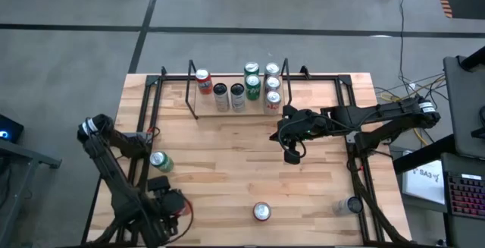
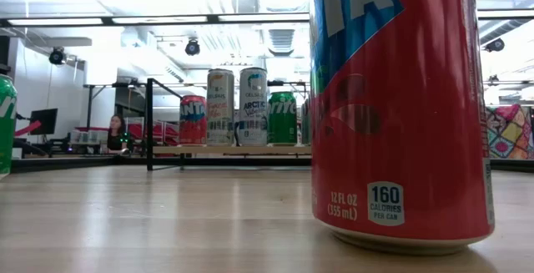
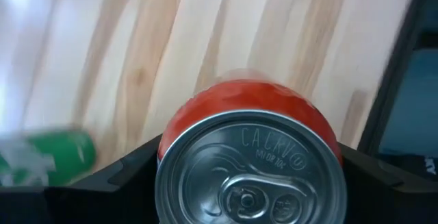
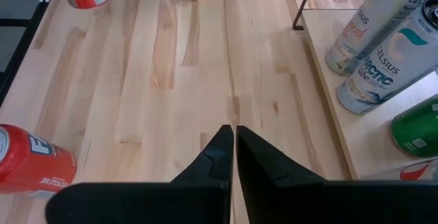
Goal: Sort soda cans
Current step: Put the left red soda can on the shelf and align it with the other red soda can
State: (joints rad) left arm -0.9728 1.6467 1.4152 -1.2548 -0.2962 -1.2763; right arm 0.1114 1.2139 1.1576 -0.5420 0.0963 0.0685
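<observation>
L claw (image 3: pixel 248 183) sits at the near left corner of the table, jaws set wide around a red can (image 3: pixel 239 107). One dark finger (image 3: pixel 116 179) presses each side of the can, so it looks gripped. Its silver top w/ pull tab faces the wrist camera. Pale wood planks show behind it.

Just beyond that claw, a green can (image 1: pixel 159 161) stands on the table (image 1: pixel 227 164), near the left edge.

At the near edge, about mid-table, a second red can (image 1: pixel 261 211) stands upright. It sits right by the low camera and fills much of that view. Toward the near right corner stands a greyish can (image 1: pixel 351 205), colour hard to tell.

R claw (image 1: pixel 292 155) hangs over the table right of centre, fingers pressed together, nothing between them. It is near the rack, not touching any can.

Along the far edge is a black wire rack (image 1: pixel 193 104) w/ a wooden shelf. On it, left to right: a lone red can (image 1: pixel 203 80), two dark-topped cans (image 1: pixel 229 96), two green cans (image 1: pixel 252 81), then a row of three silver-white cans (image 1: pixel 273 86) at the right end. All upright, grouped by colour.

Far behind the table, in the low view, a person (image 2: pixel 115 133) sits at a desk.
</observation>
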